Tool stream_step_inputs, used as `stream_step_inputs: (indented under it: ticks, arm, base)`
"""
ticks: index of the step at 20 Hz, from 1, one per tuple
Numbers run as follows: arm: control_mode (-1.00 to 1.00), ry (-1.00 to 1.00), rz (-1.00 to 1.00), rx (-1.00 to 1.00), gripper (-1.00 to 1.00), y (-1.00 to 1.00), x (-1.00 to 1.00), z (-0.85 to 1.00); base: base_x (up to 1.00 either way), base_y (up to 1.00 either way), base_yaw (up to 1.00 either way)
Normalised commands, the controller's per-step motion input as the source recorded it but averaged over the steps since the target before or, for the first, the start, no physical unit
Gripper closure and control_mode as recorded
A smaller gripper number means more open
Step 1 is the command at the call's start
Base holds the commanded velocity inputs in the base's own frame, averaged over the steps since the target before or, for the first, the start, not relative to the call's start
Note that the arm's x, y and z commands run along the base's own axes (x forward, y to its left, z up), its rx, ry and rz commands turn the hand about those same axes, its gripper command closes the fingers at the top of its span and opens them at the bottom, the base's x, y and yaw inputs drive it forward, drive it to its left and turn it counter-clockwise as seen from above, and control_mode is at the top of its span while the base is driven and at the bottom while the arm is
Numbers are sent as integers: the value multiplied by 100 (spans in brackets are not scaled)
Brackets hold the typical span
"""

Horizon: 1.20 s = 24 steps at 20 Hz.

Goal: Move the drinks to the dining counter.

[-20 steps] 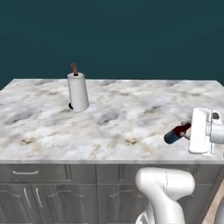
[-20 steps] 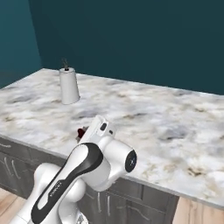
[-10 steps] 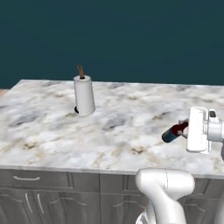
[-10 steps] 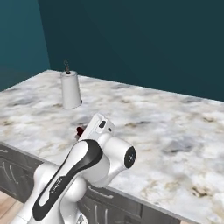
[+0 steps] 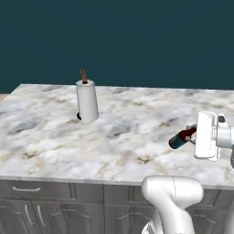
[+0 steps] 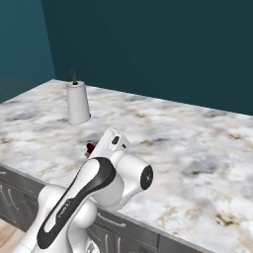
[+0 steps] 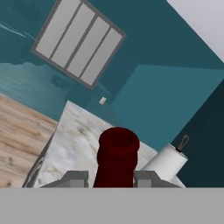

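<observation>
Jaws: pinched on the red neck of the bottle [image 7: 116,158], one tip on each side in the hand view.
Gripper [image 5: 194,132]: at the right of the left base view, wrist turned sideways.
Bottle position: carried on its side above the near right part of the dining counter [image 5: 55,137], dark base pointing left; it seems clear of the marble, though the gap is hard to judge.
Change: the paper-towel roll [image 5: 87,101] and the surface edges have slid right in the frame over the last second while arm and bottle kept their place, so the base is driving.
Meaning: one drink has reached its surface and needs setting down upright.
</observation>
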Motion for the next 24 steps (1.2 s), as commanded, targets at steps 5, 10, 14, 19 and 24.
stream_step_inputs:
  ticks: [5,10,14,19,24]
  arm:
    - [100,0,0,0,100,0,0,0]
    - [100,0,0,0,100,0,0,0]
    - [-100,0,0,0,100,-9,38,-23]
    - [-100,9,0,0,100,-33,62,-21]
    - [-100,20,0,0,100,-45,59,-12]
  base:
    - [16,0,0]
    - [16,0,0]
    - [0,0,0]
    - [0,0,0]
    - [0,0,0]
